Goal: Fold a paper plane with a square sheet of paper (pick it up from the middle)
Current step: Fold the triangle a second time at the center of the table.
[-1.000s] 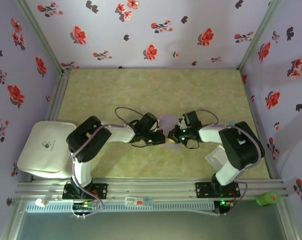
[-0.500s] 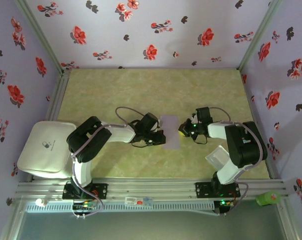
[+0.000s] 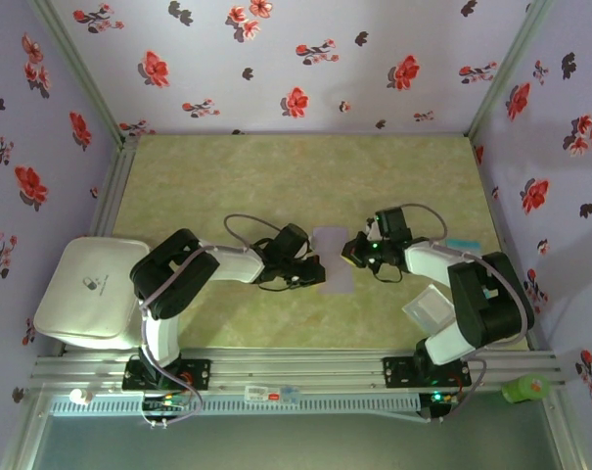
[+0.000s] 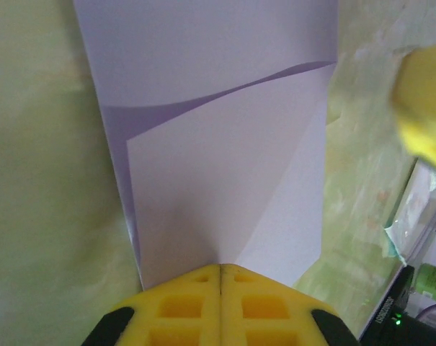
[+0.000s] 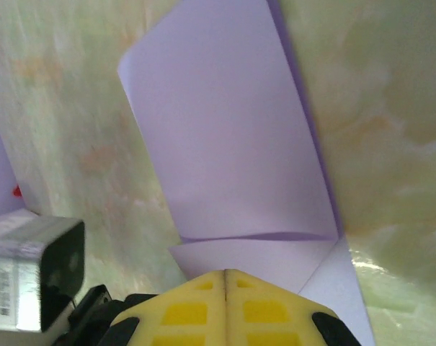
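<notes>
Your paper [image 3: 333,260] lies on the counter [image 3: 276,176] with 1 flap folded, so most folds remain. The left end effector [image 4: 219,269] pinches its edge; the right end effector [image 5: 225,274] moves closed above the counter beside it.

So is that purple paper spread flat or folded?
Folded. The sheet of paper has a flap doubled over it, with a diagonal crease and a curled, shadowed edge.
</notes>
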